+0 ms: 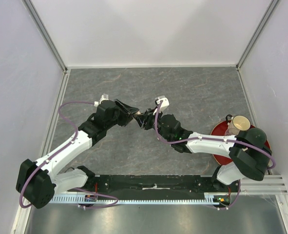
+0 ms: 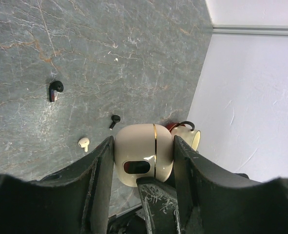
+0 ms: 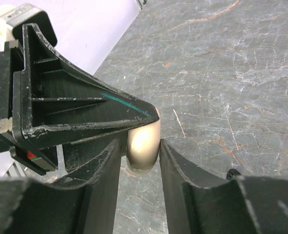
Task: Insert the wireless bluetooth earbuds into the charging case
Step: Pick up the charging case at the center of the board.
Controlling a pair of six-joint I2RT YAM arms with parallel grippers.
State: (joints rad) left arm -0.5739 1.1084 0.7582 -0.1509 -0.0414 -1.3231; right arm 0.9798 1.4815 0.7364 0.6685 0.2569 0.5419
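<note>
Left gripper (image 2: 144, 140) is clamped tight on the closed cream charging case (image 2: 140, 158). Right gripper (image 3: 140, 145) straddles the same case (can't tell if it's actually squeezing). 3 earbuds lie loose on the table: cream-white earbud (image 2: 84, 143) just beside the case, nearer black earbud (image 2: 114, 121) close too, farther black earbud (image 2: 56, 90) well apart.

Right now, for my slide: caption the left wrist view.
Left hand clamps the charging case; two black earbuds and one cream earbud lie loose.
</note>
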